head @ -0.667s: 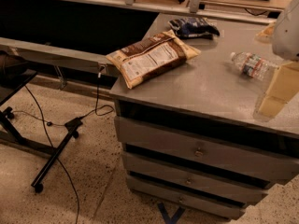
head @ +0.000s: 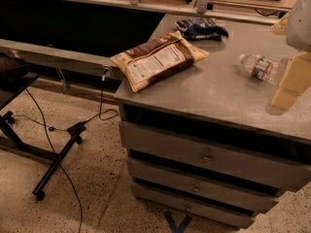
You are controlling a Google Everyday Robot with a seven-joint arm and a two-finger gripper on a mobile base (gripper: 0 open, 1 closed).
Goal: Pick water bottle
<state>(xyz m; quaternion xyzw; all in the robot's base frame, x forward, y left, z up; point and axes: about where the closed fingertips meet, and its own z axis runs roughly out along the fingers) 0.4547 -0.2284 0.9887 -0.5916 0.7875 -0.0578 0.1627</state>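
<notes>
The water bottle [head: 257,66] is a small clear ribbed bottle with a red, blue and white label band. It lies on its side on the grey cabinet top [head: 218,98], towards the right. My gripper [head: 290,83] enters from the right edge as a tan part under a white arm housing. It hangs just right of the bottle and in front of it, and covers the bottle's right end. The gripper holds nothing that I can see.
A large tan-and-brown snack bag [head: 158,58] lies at the cabinet top's left. A small dark blue snack packet [head: 201,28] lies at the back. The cabinet has three drawers [head: 206,157]. A black stand [head: 53,161] and cables are on the floor at left.
The gripper has shifted slightly upward in the view, beside the bottle. The bottle and the bags have not moved.
</notes>
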